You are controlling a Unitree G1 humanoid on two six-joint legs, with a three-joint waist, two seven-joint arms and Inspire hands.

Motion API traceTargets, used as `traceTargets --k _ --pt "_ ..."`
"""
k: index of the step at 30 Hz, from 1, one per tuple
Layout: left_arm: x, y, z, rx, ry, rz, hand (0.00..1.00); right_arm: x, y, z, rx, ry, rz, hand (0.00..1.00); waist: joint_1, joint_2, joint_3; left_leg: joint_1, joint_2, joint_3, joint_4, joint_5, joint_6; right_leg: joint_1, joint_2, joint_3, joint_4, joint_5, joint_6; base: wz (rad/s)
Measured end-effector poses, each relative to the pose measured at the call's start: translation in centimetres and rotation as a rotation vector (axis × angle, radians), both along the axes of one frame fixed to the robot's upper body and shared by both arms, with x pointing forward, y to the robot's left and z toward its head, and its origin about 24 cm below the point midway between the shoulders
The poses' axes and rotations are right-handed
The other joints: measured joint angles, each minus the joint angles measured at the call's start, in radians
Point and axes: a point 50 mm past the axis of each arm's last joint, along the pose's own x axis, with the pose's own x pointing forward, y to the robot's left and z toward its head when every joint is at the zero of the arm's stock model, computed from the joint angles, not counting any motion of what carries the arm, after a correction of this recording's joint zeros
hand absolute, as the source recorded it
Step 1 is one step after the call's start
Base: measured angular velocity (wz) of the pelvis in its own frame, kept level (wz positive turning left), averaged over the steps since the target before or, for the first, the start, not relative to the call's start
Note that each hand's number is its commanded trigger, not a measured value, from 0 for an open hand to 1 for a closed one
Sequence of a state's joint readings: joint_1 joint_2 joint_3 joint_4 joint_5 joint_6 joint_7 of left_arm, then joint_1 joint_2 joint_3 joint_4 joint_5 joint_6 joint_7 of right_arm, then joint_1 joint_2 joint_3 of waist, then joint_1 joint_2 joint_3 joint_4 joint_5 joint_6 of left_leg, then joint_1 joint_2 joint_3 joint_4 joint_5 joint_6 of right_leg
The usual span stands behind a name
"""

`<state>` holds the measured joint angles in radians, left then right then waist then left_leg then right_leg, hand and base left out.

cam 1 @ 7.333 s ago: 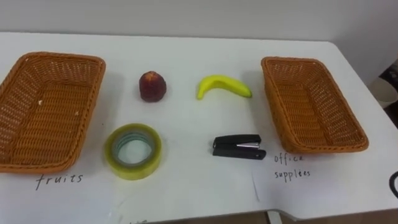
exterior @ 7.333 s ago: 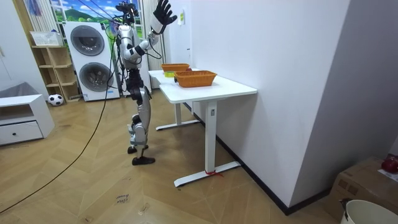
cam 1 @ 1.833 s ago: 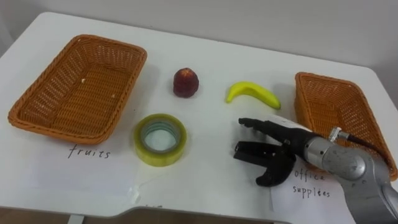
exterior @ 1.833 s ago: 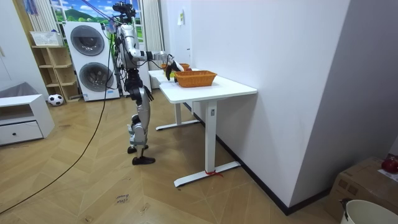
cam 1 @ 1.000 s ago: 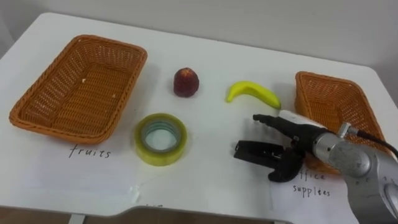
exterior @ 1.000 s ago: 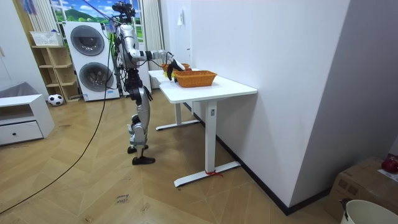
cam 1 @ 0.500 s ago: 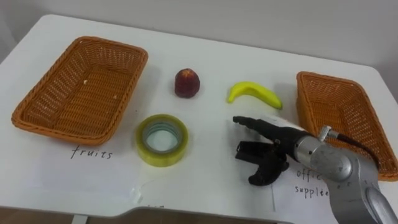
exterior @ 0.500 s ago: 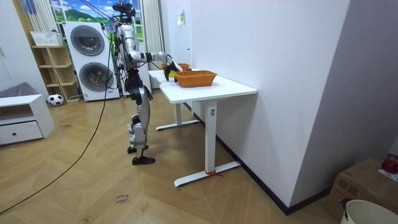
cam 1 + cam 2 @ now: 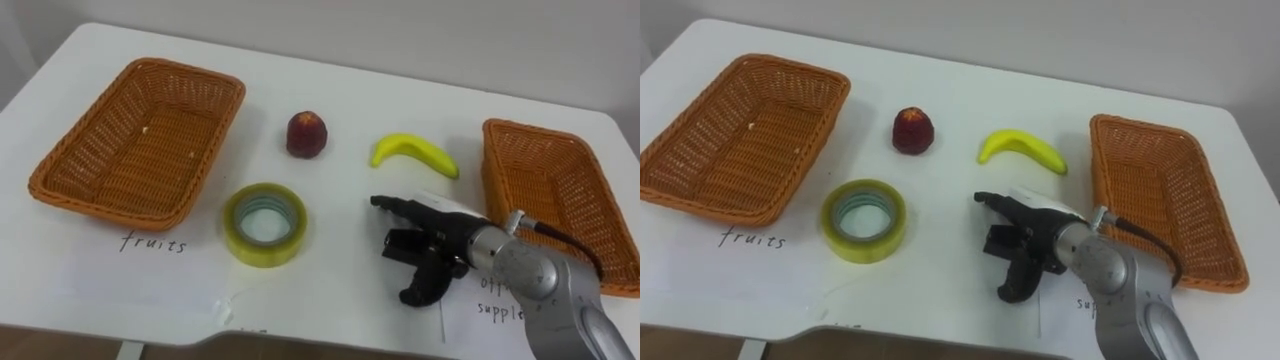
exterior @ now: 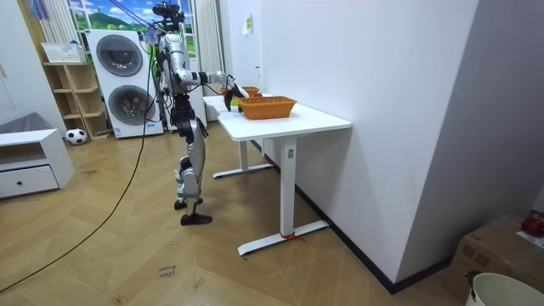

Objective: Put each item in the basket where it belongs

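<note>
Stapler [image 9: 396, 243] lay on table [image 9: 340, 95] between tape roll [image 9: 262, 248] and right basket [image 9: 556, 190]. Right hand [image 9: 446, 246] straddled it, half open: fingers [image 9: 388, 204] straight above, thumb down on near side. Banana [image 9: 415, 152] and red fruit [image 9: 306, 134] lay beyond on table.

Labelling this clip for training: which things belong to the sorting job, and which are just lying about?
Job: fruits basket, office supplies basket, red fruit, banana, tape roll, stapler under the right hand.
Lying about: washing machines, football, shelf unit, drawer cabinet.
</note>
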<state>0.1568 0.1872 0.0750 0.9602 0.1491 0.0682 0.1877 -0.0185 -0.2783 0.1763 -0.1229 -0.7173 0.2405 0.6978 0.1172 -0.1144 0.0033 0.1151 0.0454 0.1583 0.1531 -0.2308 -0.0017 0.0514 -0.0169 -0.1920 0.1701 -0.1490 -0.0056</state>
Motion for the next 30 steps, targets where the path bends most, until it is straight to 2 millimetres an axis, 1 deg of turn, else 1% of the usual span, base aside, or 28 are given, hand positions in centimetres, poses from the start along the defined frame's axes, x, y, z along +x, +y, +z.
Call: traceTargets --k 5,12,30 --pt "0.1 0.0 0.1 0.001 -0.007 -0.002 0.0 0.1 -0.4 -0.4 -0.01 0.003 -0.024 0.0 -0.003 -0.002 -0.0016 0.001 0.001 0.0 0.003 0.0 0.0 0.003 0.0 -0.002 0.0 0.0 0.0 0.0" --pt "0.0 0.0 0.0 0.002 0.014 0.005 0.0 0.1 -1.2 -0.6 -0.047 0.009 -0.065 0.0 -0.006 -0.003 -0.0012 -0.001 0.0 -0.005 -0.008 0.0 0.001 0.001 0.003 -0.007 0.001 0.002 -0.001 0.0" --pt "-0.1 0.0 0.0 0.001 0.02 0.008 0.0 0.3 -1.8 -0.9 -0.054 -0.021 -0.114 0.0 -0.006 -0.003 -0.0015 0.001 -0.002 -0.005 -0.003 0.0 0.001 0.0 0.002 0.001 0.0 0.003 0.001 0.0"
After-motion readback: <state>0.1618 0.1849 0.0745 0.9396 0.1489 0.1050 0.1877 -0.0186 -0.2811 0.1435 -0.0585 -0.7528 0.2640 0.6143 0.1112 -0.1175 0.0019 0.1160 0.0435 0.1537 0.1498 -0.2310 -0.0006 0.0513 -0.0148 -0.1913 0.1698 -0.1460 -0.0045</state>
